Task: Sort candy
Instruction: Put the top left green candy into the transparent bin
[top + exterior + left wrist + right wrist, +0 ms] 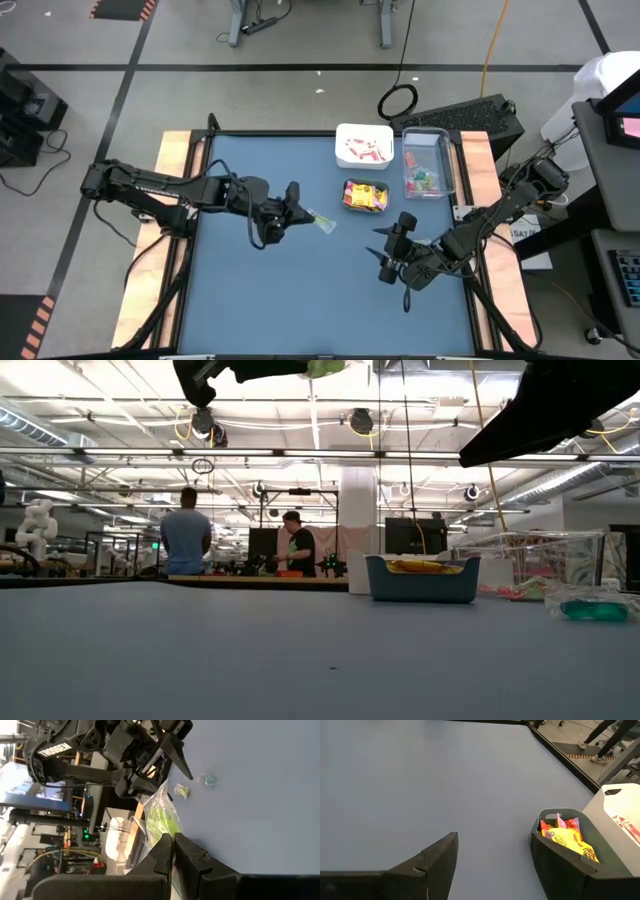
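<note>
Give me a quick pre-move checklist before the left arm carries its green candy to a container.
1. Left claw shut on the green candy: ok.
2. Candy lifted off the blue table: ok, it hangs from the claw in the low view.
3. Right claw open and holding nothing: ok.
4. Right arm out of the path to the containers: cannot tell, it sits just in front of the teal bin.
5. Clear container already holds green pieces: ok.
6. White container in place: ok.
</note>
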{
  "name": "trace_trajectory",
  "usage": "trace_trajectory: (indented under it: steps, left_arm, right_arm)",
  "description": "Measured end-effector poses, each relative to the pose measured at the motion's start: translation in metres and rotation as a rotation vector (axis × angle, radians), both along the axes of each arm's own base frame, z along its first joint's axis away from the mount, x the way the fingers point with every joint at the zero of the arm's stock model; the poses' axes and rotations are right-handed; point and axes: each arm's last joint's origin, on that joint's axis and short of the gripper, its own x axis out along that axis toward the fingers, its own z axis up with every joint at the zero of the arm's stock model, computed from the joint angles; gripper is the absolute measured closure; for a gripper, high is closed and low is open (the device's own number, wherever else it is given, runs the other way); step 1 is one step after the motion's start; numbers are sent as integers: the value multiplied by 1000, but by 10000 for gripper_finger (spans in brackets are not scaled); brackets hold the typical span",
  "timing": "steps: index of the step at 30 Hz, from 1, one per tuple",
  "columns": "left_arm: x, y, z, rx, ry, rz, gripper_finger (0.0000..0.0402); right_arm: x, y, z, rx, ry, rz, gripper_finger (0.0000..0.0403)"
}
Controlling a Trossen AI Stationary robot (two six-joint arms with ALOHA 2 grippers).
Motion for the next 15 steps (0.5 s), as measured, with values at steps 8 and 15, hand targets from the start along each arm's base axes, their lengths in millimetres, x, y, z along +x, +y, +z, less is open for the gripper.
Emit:
trace_trajectory:
  steps: [8, 15]
  left_arm:
    - [0, 0, 0, -135, 18, 60, 382]
    - [0, 0, 0, -576, 69, 256, 382]
  right_arm:
    - [0, 0, 0, 0, 0, 0, 163]
    - [0, 0, 0, 1, 0, 0, 163]
